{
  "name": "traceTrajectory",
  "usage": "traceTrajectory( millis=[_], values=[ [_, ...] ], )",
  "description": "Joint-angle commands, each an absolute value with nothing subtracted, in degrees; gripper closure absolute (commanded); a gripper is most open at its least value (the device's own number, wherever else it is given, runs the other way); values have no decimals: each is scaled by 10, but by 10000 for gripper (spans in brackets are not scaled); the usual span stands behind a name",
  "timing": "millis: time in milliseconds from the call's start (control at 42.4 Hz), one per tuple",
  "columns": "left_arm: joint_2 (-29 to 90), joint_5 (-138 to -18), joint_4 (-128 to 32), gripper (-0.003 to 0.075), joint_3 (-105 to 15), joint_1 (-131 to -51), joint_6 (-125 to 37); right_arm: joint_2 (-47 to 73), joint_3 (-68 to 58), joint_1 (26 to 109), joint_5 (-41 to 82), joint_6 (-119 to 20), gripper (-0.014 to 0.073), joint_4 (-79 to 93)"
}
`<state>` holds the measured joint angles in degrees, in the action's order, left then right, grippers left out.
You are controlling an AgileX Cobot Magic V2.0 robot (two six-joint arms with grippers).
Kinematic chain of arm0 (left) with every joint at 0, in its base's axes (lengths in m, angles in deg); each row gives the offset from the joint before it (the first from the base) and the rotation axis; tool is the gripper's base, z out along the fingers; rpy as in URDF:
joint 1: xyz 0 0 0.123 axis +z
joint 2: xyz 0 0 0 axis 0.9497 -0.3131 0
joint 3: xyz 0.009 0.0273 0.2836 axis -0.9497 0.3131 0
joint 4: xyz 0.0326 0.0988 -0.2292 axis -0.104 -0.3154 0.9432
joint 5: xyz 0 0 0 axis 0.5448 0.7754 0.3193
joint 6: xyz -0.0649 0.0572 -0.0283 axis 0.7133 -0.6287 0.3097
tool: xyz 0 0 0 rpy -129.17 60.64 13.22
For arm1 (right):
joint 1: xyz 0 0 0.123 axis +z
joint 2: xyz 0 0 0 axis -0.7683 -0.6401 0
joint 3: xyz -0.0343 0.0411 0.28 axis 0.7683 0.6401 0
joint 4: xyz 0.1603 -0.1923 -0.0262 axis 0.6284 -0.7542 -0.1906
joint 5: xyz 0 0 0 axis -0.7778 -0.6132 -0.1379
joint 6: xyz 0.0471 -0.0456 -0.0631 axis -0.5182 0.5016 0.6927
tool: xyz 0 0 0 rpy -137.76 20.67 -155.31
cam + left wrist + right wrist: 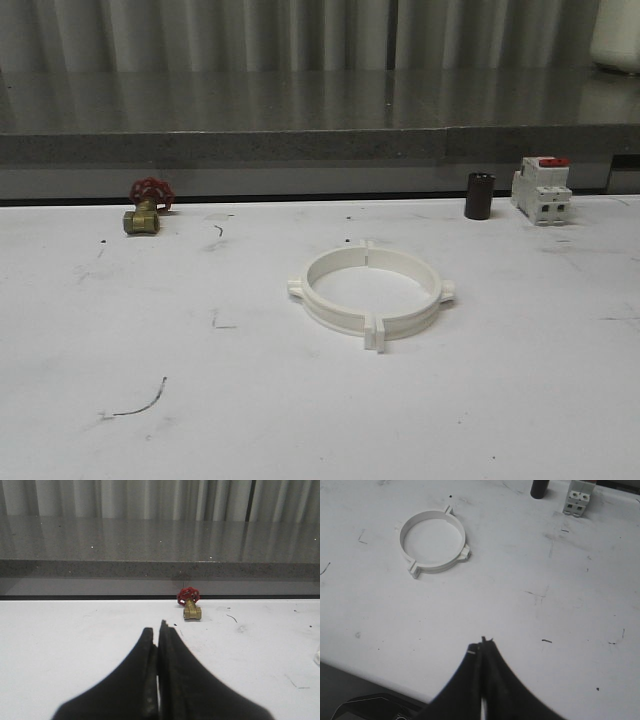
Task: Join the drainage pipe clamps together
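Seemingly joined, the drainage pipe clamps (370, 293) rest on a scuffed white table (150, 320); both hands pressed together.

Left gripper (158, 630): black fingers pressed together, bottom centre of its wrist frame, holding nothing. Right gripper (483, 644): likewise closed and empty, bottom centre of frame.

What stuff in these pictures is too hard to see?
- Drainage pipe clamps: front view, too small to tell whether the lugs are locked or just touching.
- Breaker: right wrist view, top cut off by the edge.
- White object: left wrist view, cut by the edge, unidentifiable.
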<state>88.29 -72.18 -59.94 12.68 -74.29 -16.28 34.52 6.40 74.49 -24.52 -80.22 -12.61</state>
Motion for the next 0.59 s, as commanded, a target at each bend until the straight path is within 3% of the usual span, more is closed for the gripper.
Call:
traceTrajectory(
  millis=[0, 566],
  values=[
    [890, -687, -592, 741, 139, -741, -163, 345, 51, 746, -212, -797, 661, -129],
    [890, -659, -680, 741, 139, -741, -85, 345, 51, 746, -212, -797, 661, -129]
  ],
)
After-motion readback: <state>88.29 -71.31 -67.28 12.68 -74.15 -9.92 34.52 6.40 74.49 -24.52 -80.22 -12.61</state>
